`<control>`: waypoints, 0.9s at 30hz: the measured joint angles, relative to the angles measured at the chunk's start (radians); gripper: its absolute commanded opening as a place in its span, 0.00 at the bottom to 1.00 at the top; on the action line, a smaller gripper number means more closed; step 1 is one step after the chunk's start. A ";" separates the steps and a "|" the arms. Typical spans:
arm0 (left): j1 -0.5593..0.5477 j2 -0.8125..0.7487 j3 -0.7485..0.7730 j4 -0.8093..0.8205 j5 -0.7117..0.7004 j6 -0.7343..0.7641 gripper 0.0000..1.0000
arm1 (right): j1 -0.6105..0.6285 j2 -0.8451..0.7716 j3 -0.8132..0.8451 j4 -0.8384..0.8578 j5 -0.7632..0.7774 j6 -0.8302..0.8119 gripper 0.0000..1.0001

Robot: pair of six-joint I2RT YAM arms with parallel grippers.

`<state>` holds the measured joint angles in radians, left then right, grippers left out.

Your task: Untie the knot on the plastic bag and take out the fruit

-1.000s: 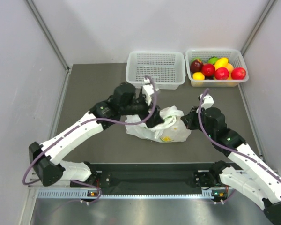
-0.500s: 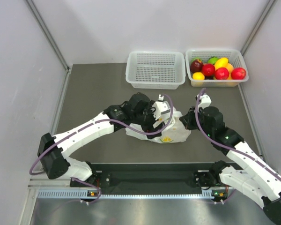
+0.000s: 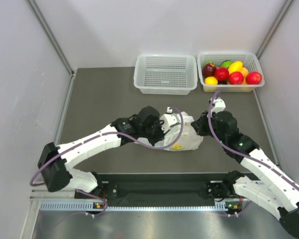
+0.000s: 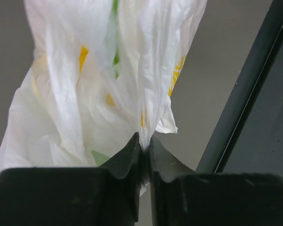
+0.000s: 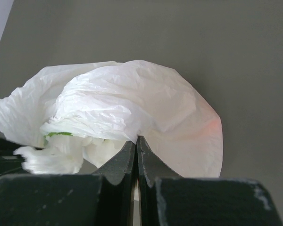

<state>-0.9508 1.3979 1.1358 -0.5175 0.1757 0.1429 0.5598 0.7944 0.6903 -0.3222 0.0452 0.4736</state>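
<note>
Both left tool [image 4: 145, 147] and right tool [image 5: 136, 144] now pinch plastic bag [image 3: 187, 137].

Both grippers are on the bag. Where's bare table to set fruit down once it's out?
Widest bare patch: the table far left, between the left wall and the empty basket, beyond the left arm. A smaller one lies right, between the full basket and the right arm. Crowded: around the bag, pinched by the left gripper and right gripper.
</note>
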 measured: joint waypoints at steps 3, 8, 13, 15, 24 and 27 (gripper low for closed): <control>0.000 -0.099 -0.060 0.037 -0.052 -0.013 0.00 | 0.000 0.000 0.000 -0.003 0.034 0.023 0.00; -0.001 -0.283 -0.166 0.119 -0.196 -0.058 0.00 | -0.002 -0.025 -0.003 -0.038 0.132 0.114 0.01; -0.001 -0.437 -0.305 0.248 -0.309 -0.127 0.00 | -0.007 -0.107 -0.026 -0.047 0.169 0.229 0.33; -0.001 -0.483 -0.358 0.293 -0.341 -0.158 0.00 | -0.008 -0.122 -0.029 -0.048 0.168 0.249 0.58; -0.001 -0.547 -0.461 0.413 -0.364 -0.255 0.00 | -0.013 -0.137 0.059 -0.206 0.052 0.130 0.92; -0.001 -0.576 -0.482 0.445 -0.354 -0.278 0.00 | -0.013 -0.110 0.166 -0.280 0.013 0.066 0.97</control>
<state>-0.9520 0.8215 0.6540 -0.0723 -0.1783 -0.1356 0.5468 0.6842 0.8566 -0.6022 0.0578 0.5392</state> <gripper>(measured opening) 0.022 0.945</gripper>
